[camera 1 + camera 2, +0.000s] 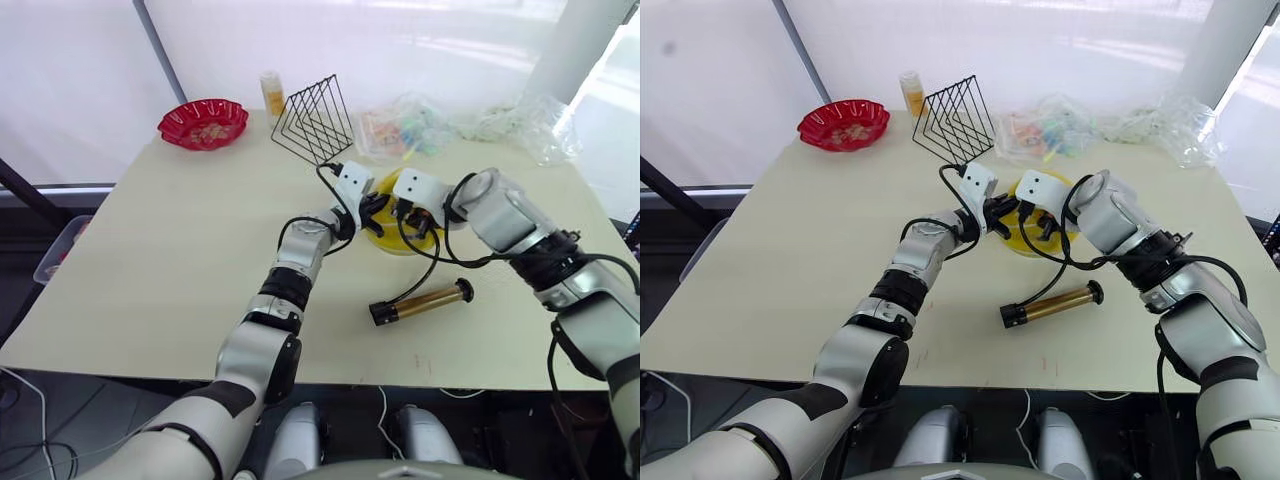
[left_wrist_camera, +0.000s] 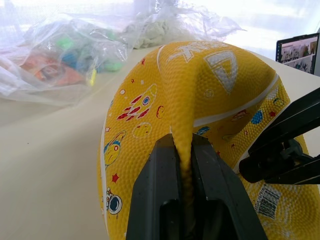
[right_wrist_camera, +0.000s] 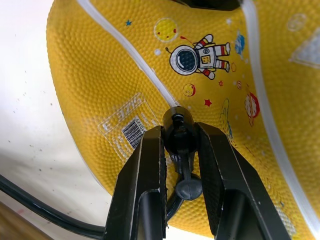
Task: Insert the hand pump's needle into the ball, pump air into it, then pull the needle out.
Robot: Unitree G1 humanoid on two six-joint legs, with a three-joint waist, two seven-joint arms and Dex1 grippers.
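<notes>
While pinching a raised fold of the saggy ball (image 2: 200, 100) at the table's (image 1: 150, 260) far middle, left gripper (image 2: 184, 150) clamped tight; right gripper (image 3: 179, 137) closed on needle (image 3: 178, 131) fitting against ball; hand pump (image 1: 420, 301) lying nearby.

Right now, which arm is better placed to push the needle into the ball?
The right. The right gripper is shut on the needle fitting, pressed against the ball. The left gripper is pinching a fold of the ball, steadying it.
</notes>
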